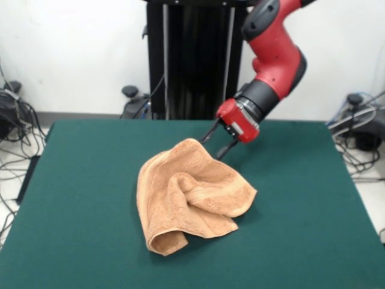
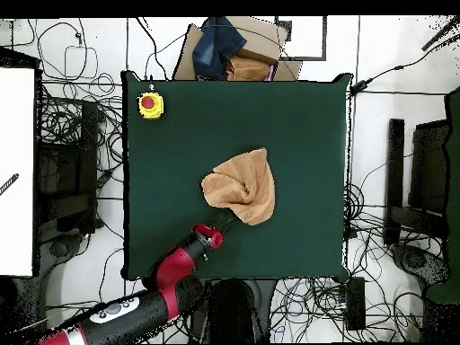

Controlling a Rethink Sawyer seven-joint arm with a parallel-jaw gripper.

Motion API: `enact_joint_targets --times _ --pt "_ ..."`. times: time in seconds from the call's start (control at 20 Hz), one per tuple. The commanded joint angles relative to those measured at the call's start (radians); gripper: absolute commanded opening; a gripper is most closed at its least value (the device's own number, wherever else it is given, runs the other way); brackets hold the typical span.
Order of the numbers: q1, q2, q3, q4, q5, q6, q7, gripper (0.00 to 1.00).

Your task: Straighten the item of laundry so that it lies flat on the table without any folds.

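The item of laundry (image 1: pixel 186 195) (image 2: pixel 243 184) is an orange-tan towel lying crumpled near the middle of the green table (image 1: pixel 78 198) (image 2: pixel 171 180), with folds and a corner flap turned over its middle. My gripper (image 1: pixel 215 141) (image 2: pixel 224 225) hangs just past the towel's far edge in the front view, tilted towards it. Its two dark fingers (image 1: pixel 209 133) stand apart and open, holding nothing. In the overhead view the red arm reaches in from the lower left, with the gripper at the towel's lower edge.
A yellow box with a red button (image 2: pixel 150 104) sits at one table corner. A cardboard box with cloth (image 2: pixel 235 49) lies beyond the table's far edge. Cables cover the floor around the table.
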Motion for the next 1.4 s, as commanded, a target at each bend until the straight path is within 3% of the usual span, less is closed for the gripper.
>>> enact_joint_targets --times 0.05,0.6,1.4 --pt "-0.026 -0.006 0.110 -0.063 -0.048 -0.008 0.154 1.00" --pt "-0.038 0.030 0.072 -0.067 -0.041 -0.034 0.133 1.00" --pt "-0.062 0.021 0.053 -0.032 -0.107 -0.048 0.140 1.00"
